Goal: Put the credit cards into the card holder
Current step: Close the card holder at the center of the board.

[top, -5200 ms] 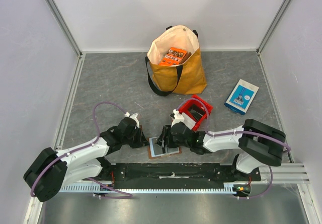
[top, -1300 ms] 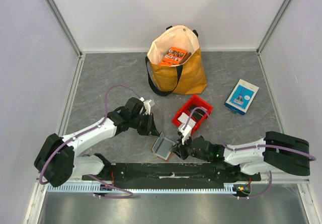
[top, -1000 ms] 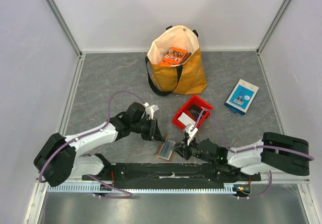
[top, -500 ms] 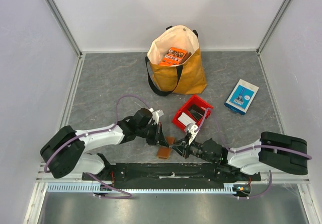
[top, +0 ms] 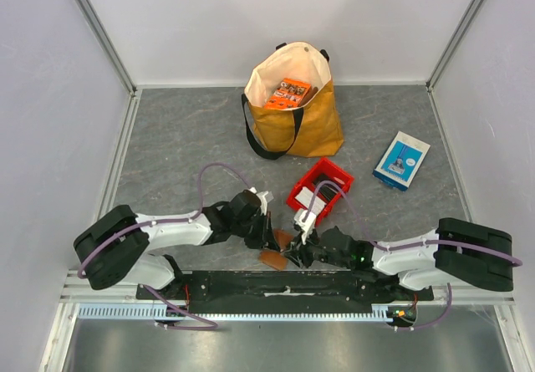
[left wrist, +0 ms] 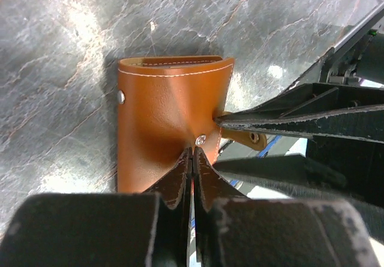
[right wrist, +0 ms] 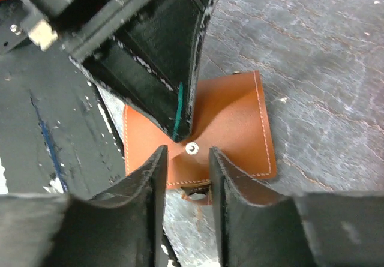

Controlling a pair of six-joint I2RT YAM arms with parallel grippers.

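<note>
The brown leather card holder [top: 272, 260] lies closed and flat on the table near the front edge, also in the left wrist view [left wrist: 162, 117] and the right wrist view [right wrist: 234, 120]. My left gripper [top: 269, 238] is shut, its tips [left wrist: 193, 151] pressing on the cover by a snap stud. My right gripper [top: 292, 253] is open, and its fingers [right wrist: 150, 183] straddle the holder's near edge and snap tab [right wrist: 201, 192]. A white card [top: 306, 198] and a dark card [top: 331, 191] lie in the red bin.
The red plastic bin [top: 336, 171] stands just behind the grippers. A yellow tote bag [top: 301, 125] with an orange packet [top: 288, 92] stands at the back centre. A blue-and-white box [top: 401, 160] lies at the right. A black rail [top: 251, 284] runs along the front edge.
The holder, held open and tilted by the right gripper a second ago, now lies closed and flat. The left gripper has moved right and down onto its cover.
</note>
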